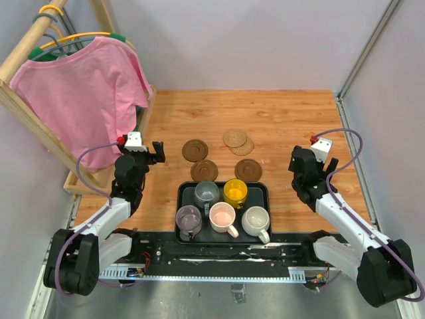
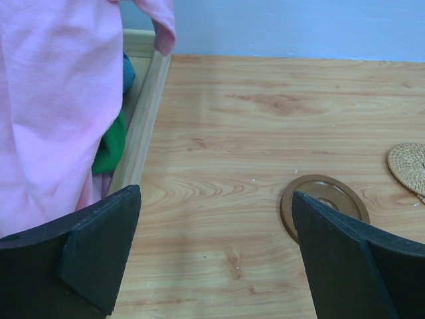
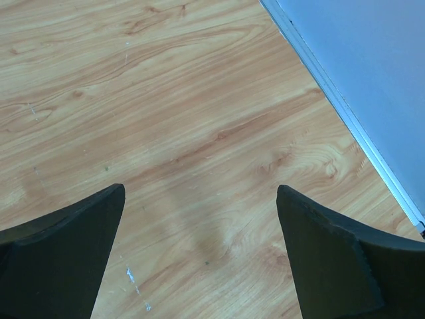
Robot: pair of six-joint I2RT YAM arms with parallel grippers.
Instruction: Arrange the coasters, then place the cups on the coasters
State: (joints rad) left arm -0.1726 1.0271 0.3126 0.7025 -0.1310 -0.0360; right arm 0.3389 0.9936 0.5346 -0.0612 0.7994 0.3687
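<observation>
Three dark brown coasters (image 1: 194, 150) (image 1: 204, 170) (image 1: 248, 169) lie on the wooden table, with two tan openwork coasters (image 1: 234, 137) overlapping behind them. Several cups stand in a black tray (image 1: 180, 199): grey-blue (image 1: 206, 193), yellow (image 1: 235, 192), mauve (image 1: 188, 218), pink (image 1: 222, 216), off-white (image 1: 255, 221). My left gripper (image 1: 158, 151) (image 2: 216, 219) is open left of the coasters, holding nothing. Its wrist view shows one dark coaster (image 2: 323, 203) partly behind the right finger and a tan coaster (image 2: 408, 166). My right gripper (image 1: 297, 161) (image 3: 199, 226) is open over bare wood, right of the coasters.
A pink shirt (image 1: 80, 100) (image 2: 53, 100) hangs on a wooden rack (image 1: 83, 179) at the left; the rack's base rail (image 2: 143, 113) runs close to my left gripper. Grey walls enclose the table, and the wall edge (image 3: 345, 106) lies near my right gripper.
</observation>
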